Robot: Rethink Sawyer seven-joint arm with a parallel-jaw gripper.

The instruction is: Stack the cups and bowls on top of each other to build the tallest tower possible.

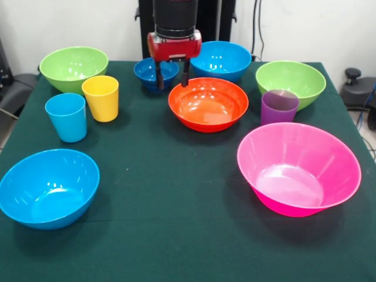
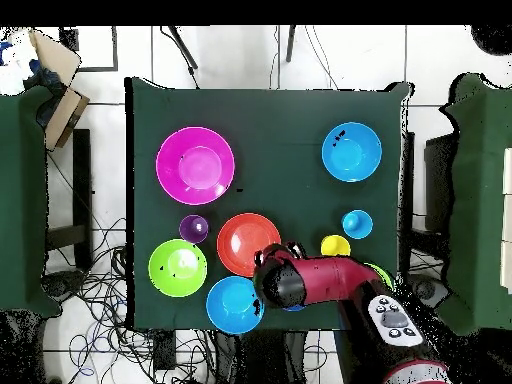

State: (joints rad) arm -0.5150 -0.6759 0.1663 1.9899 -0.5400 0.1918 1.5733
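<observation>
Nothing stacked; all cups & bowls apart on green table (image 1: 176, 200).
Gripper (image 1: 172, 76) open, empty, fingers down betw. small dark-blue bowl (image 1: 147, 70) & orange bowl (image 1: 208, 103). Pink bowl (image 1: 298, 168) near front corner.

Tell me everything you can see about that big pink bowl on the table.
The large glossy pink plastic bowl is round, with wide flaring walls, a small flat bottom and a slightly see-through look. It stands upright and empty on the dark green tablecloth, apart from everything else. Its nearest neighbour is the translucent purple plastic cup, which does not touch it. The overhead view shows nothing inside it.
</observation>
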